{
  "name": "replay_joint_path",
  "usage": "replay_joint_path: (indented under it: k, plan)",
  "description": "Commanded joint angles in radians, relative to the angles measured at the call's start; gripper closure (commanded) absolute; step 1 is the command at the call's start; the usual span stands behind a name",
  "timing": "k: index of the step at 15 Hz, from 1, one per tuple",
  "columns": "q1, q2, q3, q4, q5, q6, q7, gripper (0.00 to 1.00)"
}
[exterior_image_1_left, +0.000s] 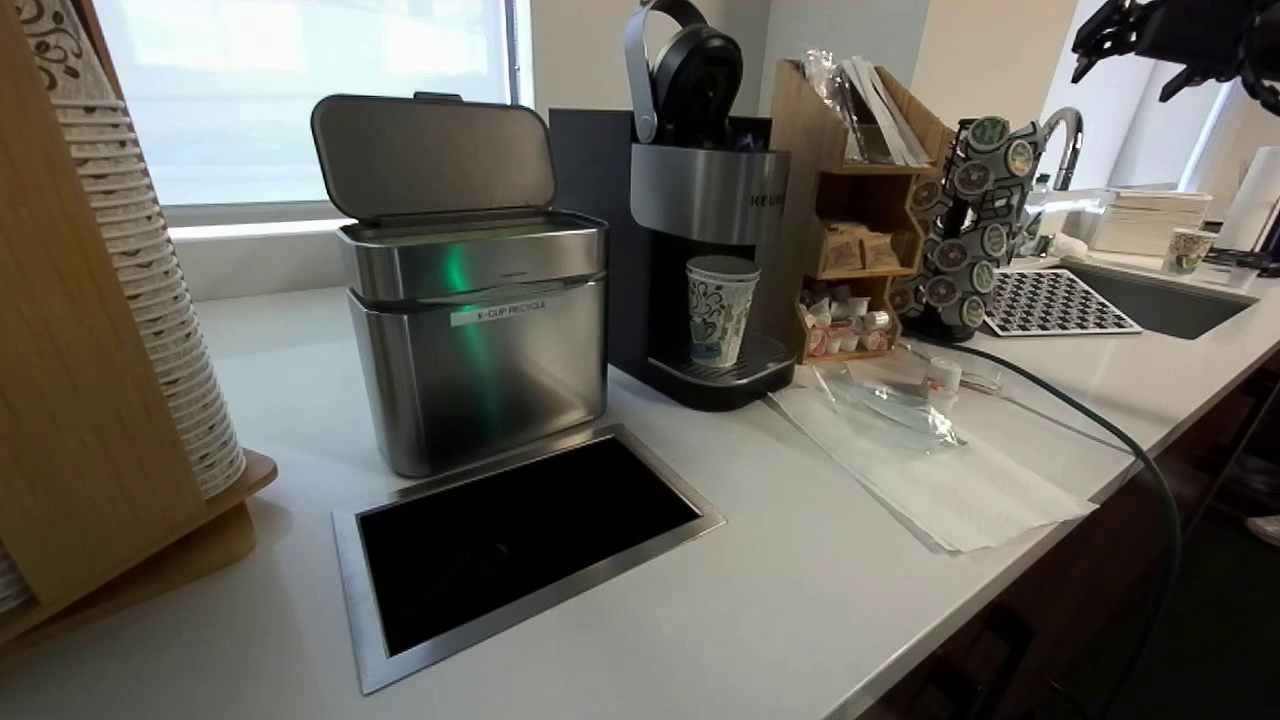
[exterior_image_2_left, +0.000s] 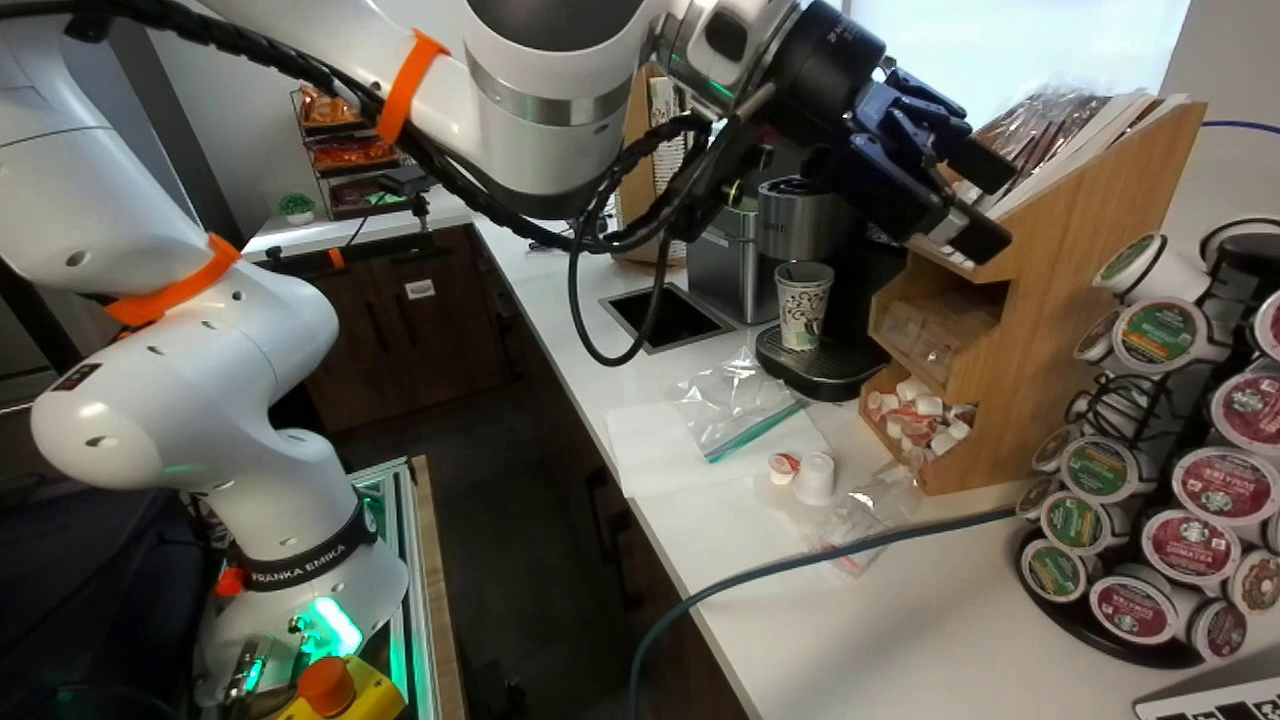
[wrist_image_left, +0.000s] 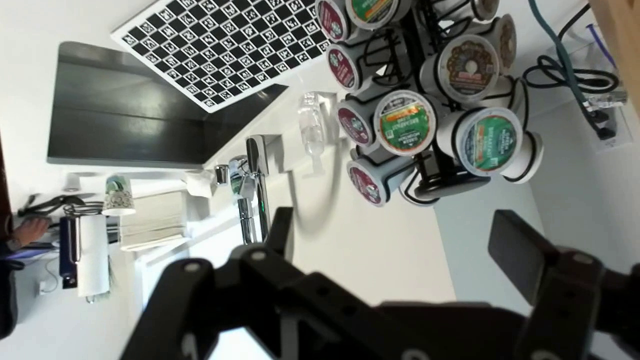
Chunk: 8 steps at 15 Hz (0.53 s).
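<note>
Claw (wrist_image_left: 394, 227), black and two-fingered, spread wide and holding nothing.
Nearest by the look of it, a black wire carousel (wrist_image_left: 452, 186) of round foil-lidded coffee pods (wrist_image_left: 405, 122) stands ahead of and lower than the claw, untouched, its long axis upright. Next to that rises a tan wooden tiered organizer (exterior_image_2_left: 1090, 290); farther along the white counter (exterior_image_2_left: 900, 620), a patterned white paper cup (exterior_image_2_left: 803, 305) sits on a silver-and-black coffee maker (exterior_image_2_left: 800, 225).

On the black K-cup carousel (wrist_image_left: 445, 186), pod lids (wrist_image_left: 405, 123) are green, maroon and brown. Beside it, the wooden organizer (exterior_image_2_left: 1060, 310) is tan and the checkered board (wrist_image_left: 225, 50) black and white.
</note>
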Motion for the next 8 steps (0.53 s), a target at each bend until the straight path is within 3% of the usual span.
replay_joint_path:
  k: [1,4,5,8]
  plan:
    - [-0.033,0.088,-0.021,0.052,-0.082,0.1,-0.026,0.0]
    - [-0.049,0.148,-0.056,0.064,-0.076,0.18,-0.056,0.0]
    - [-0.033,0.1,-0.041,0.037,-0.046,0.126,-0.058,0.0]
    - [-0.044,0.141,-0.056,0.053,-0.047,0.158,-0.066,0.0]
